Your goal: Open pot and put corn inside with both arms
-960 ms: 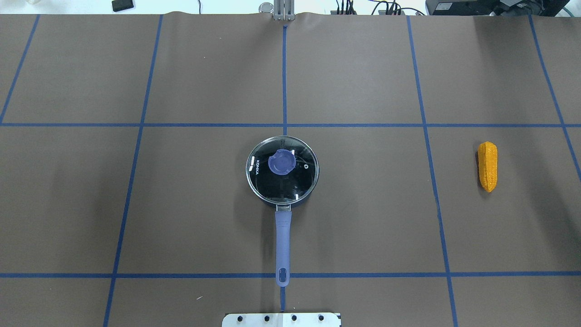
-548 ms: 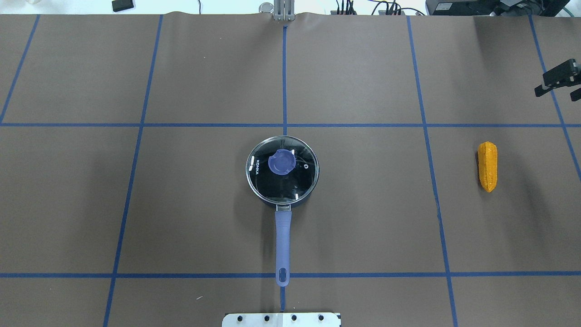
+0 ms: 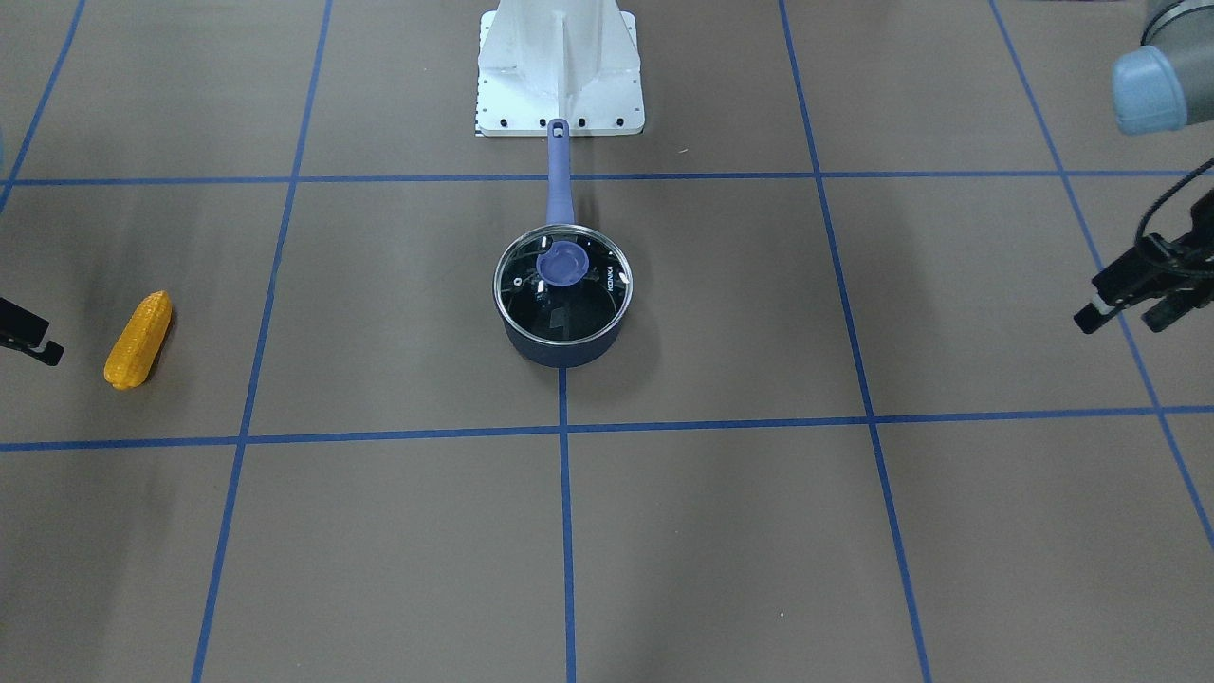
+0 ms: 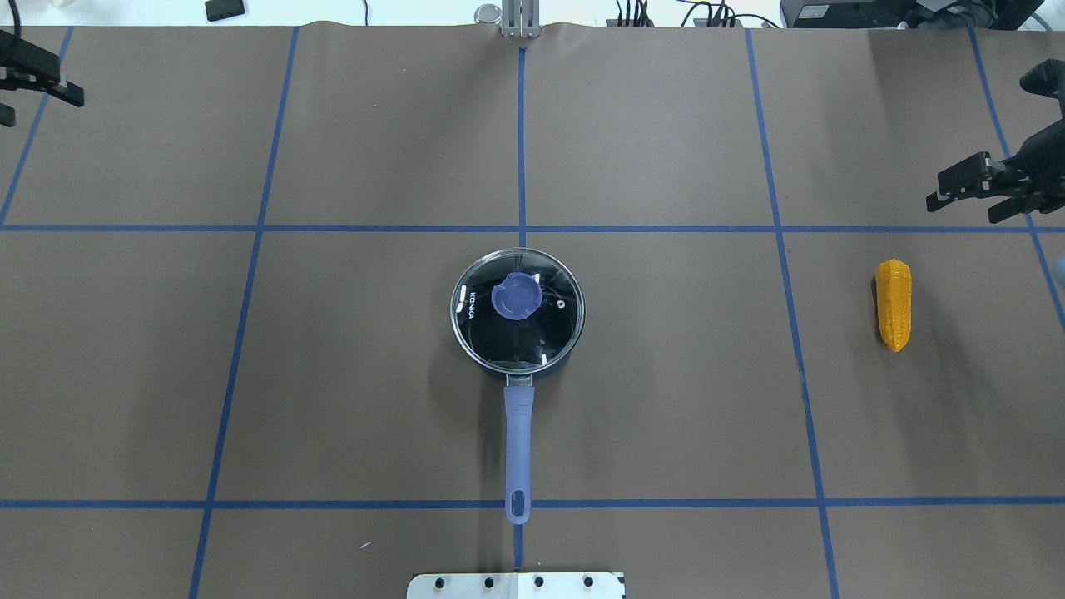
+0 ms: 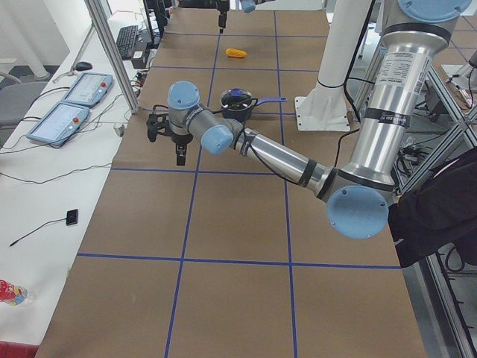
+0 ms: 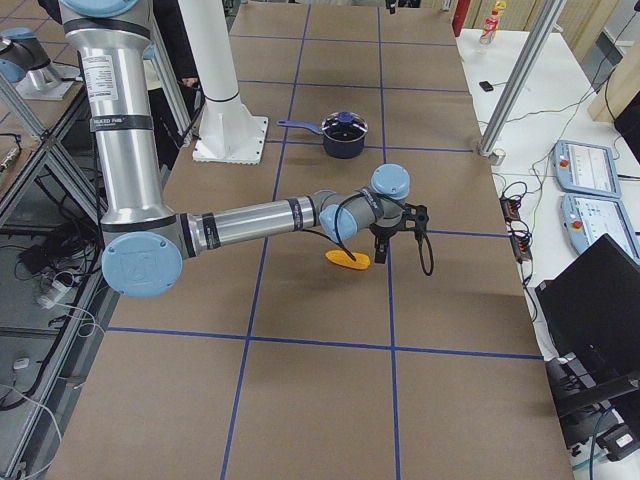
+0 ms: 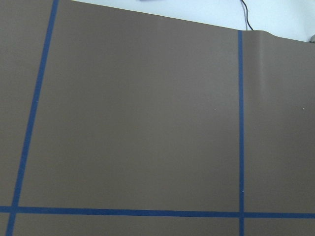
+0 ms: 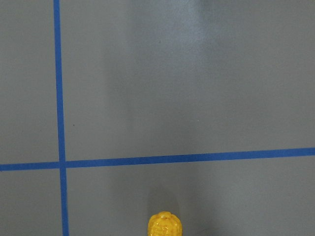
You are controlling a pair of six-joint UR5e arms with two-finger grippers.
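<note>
Near right tool (image 4: 965, 204), fingers apart, lay corn cob (image 4: 894, 304); best gripped across middle. Left tool (image 3: 1117, 323), likewise apart, hung far from saucepan (image 3: 560, 353) lid knob (image 4: 517, 298).

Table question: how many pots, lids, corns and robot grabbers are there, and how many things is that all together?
pot: 1
lid: 1
corn: 1
grippers: 2, the left gripper and the right gripper
Total: 5
</note>
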